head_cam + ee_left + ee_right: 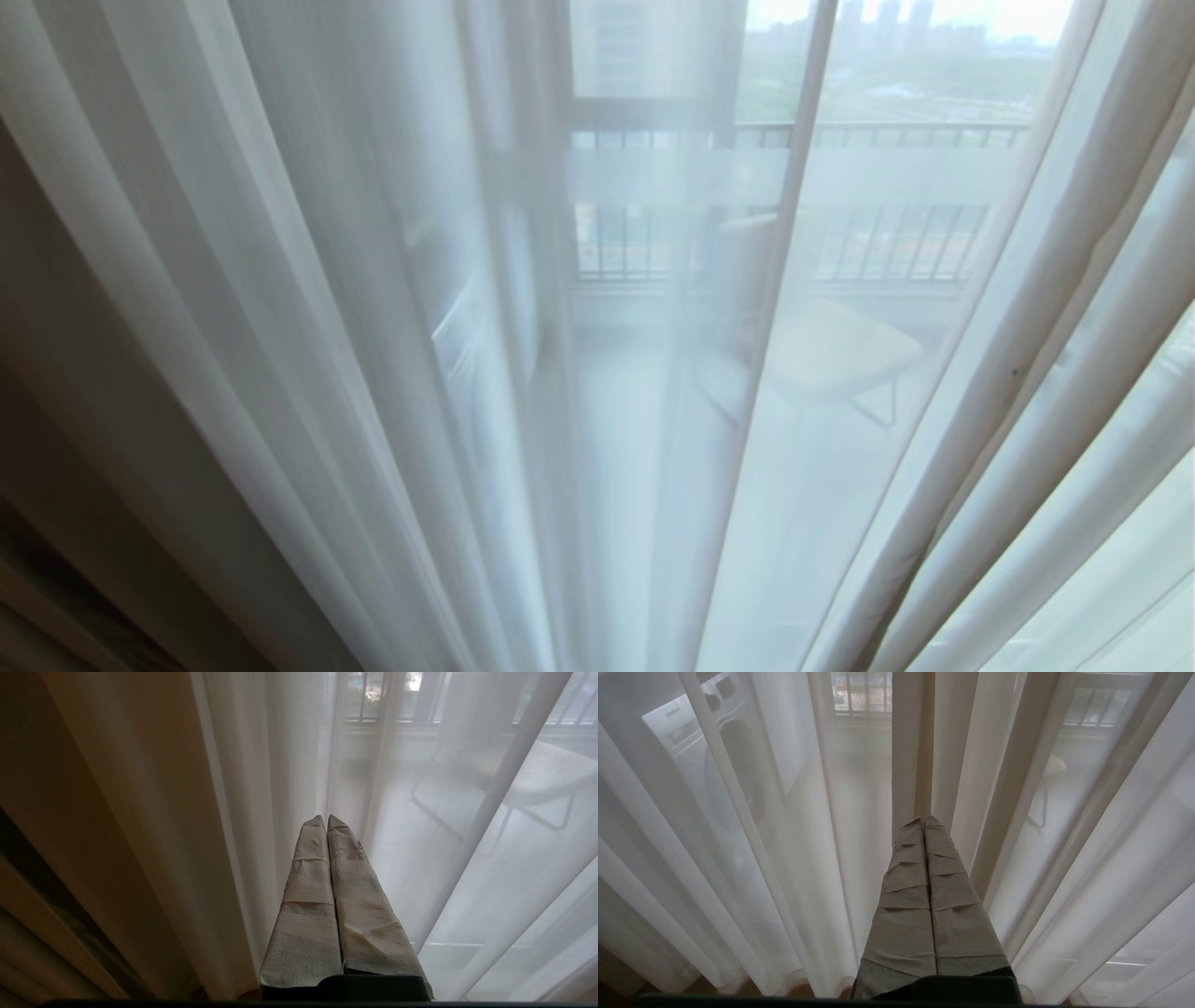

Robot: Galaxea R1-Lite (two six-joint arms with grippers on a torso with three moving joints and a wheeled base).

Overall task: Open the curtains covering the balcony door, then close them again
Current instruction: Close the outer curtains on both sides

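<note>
Curtains [373, 373]: sheer white layer drawn across the glass, balcony railing [887, 135] showing behind it.
Left gripper [326, 820]: fingers pressed together, empty, just before the curtains.
Right gripper [924, 821]: fingers together, empty, facing the curtains' folds.

1. Two curtain layers hung there: one sheer [373, 327], one opaque [117, 812].
2. Two grippers showed: left [326, 817], right [923, 819].
3. One chair [840, 350] stood outside.
4. One washing machine [691, 751] showed behind the sheer.
</note>
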